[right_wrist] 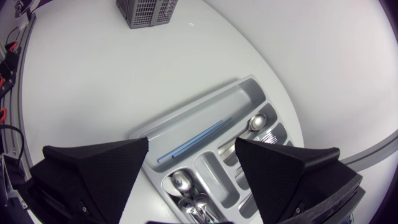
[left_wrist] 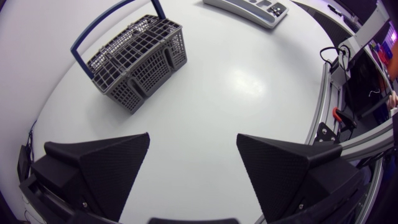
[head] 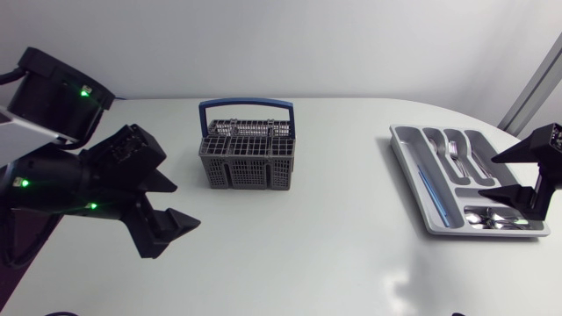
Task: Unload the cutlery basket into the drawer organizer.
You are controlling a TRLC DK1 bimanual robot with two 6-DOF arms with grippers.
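Observation:
The grey cutlery basket (head: 246, 156) with a blue handle stands upright at the table's middle; no cutlery sticks out of it. The grey drawer organizer (head: 407, 167) lies at the right and holds forks (head: 455, 158), spoons (head: 492, 218) and a long blue piece (head: 430, 189). My right gripper (head: 498, 175) hangs open over the organizer's near right end with nothing between its fingers; the right wrist view shows the organizer (right_wrist: 211, 115) below the gripper (right_wrist: 191, 158). My left gripper (head: 180, 204) stands open and empty left of the basket (left_wrist: 138, 62), well short of it.
Bare white table lies between basket and organizer and in front of both. In the left wrist view the organizer (left_wrist: 249, 9) shows far beyond the basket, and the table's curved edge runs to one side of my gripper (left_wrist: 193, 146).

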